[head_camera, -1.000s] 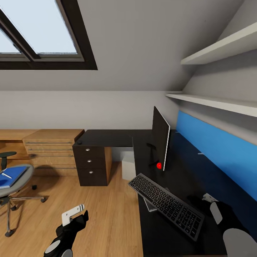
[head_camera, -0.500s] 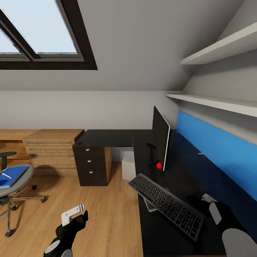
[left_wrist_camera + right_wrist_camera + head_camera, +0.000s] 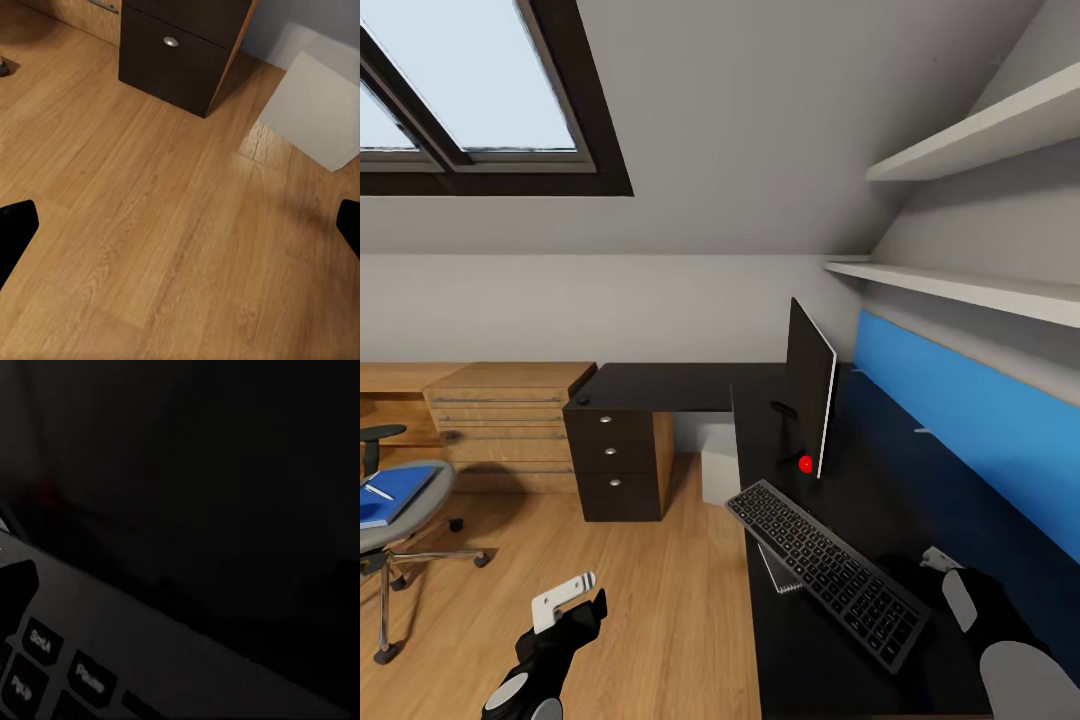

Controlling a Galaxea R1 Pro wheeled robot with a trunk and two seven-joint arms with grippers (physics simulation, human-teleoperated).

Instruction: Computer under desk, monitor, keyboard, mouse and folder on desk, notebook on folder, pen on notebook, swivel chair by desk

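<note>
So the keyboard (image 3: 822, 568) is sitting diagonally on the black desk (image 3: 660, 385), in front of the monitor (image 3: 810, 400), and it's lying partly on top of the notebook (image 3: 778, 570), whose corner pokes out at the desk's edge. The right gripper (image 3: 938, 557) is right at the keyboard's long side, by the blue back panel (image 3: 970, 420), but I honestly can't tell whether its fingers are pinching the keyboard or not; the right wrist view is just dark, with a few keys up close. The left gripper (image 3: 565, 592) hangs over the wooden floor (image 3: 150, 225) with its fingers spread wide and nothing between them. Over on the left, the blue folder (image 3: 392, 495) with the pen (image 3: 377, 491) on it lies on the swivel chair (image 3: 400, 530). The computer (image 3: 720, 465) sits under the desk, next to the drawers (image 3: 615, 465).
</note>
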